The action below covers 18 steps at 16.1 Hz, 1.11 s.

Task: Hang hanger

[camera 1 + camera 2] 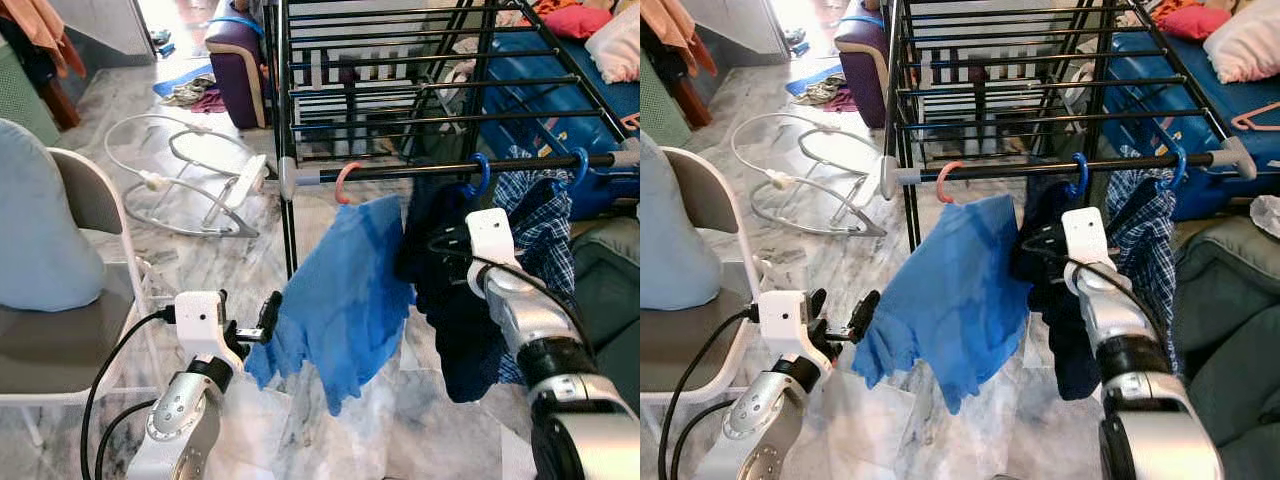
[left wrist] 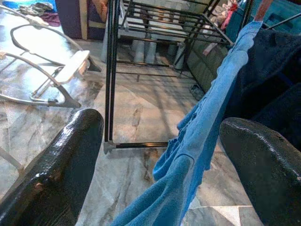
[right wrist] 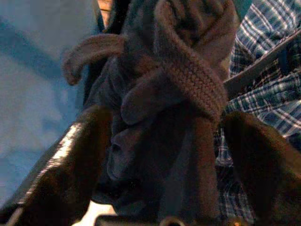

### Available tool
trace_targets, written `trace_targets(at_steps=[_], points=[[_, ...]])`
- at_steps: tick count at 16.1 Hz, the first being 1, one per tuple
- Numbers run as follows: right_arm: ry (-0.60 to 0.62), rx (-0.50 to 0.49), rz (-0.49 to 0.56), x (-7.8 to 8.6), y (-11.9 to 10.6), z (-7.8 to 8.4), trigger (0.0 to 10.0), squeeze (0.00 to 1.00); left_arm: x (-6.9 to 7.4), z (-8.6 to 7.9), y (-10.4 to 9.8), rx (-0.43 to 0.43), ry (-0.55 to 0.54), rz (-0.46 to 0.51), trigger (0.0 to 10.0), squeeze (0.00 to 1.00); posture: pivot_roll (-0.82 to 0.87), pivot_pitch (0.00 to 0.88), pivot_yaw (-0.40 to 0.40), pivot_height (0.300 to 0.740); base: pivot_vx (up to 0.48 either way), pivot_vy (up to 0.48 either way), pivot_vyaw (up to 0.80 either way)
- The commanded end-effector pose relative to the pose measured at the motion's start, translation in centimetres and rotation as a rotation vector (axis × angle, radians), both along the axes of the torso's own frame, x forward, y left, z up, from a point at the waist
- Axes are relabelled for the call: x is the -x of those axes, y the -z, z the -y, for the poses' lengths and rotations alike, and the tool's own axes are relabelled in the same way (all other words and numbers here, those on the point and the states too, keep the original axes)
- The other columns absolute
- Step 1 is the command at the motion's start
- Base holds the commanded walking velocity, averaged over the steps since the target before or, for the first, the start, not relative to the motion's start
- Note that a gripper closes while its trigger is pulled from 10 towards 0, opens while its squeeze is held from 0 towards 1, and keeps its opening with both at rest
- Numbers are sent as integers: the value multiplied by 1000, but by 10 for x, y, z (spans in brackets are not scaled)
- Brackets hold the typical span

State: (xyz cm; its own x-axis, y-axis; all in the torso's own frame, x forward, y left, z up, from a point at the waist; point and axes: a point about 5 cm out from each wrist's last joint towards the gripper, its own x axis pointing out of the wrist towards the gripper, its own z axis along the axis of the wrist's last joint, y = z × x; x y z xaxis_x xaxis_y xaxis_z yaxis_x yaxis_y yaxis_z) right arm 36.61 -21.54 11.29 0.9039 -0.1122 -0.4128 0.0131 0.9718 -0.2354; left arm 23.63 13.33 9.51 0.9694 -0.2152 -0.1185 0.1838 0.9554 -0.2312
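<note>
At rail's left end: pink hanger (image 1: 344,181) w/ blue shirt (image 1: 345,300) hooked, looks done
L gripper (image 1: 247,333): fingers apart round shirt hem
R gripper (image 3: 160,165): spread by dark garment (image 1: 440,270)
Left: let go, withdraw

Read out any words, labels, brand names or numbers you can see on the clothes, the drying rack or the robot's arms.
None can be read.
The blue shirt, dark garment and plaid shirt on the drying rack show no print or tag.
The white housings behind the left gripper and on the right arm carry no visible lettering.
</note>
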Motion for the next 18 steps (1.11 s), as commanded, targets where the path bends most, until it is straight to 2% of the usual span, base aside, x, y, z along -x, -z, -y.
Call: trace_targets(at_steps=[1,9,18], points=[[7,-12,2,-2,-2,0,0,0,1,0,2,-3,1,-17,10000,0,-102,101,32,740,0,0,0],[37,-47,20,-4,-5,16,0,0,-1,1,3,-13,17,-39,10000,0,-104,101,38,740,0,0,0],[51,-51,41,-3,-3,23,0,0,0,-1,6,-30,13,-67,10000,0,-103,100,38,740,0,0,0]])
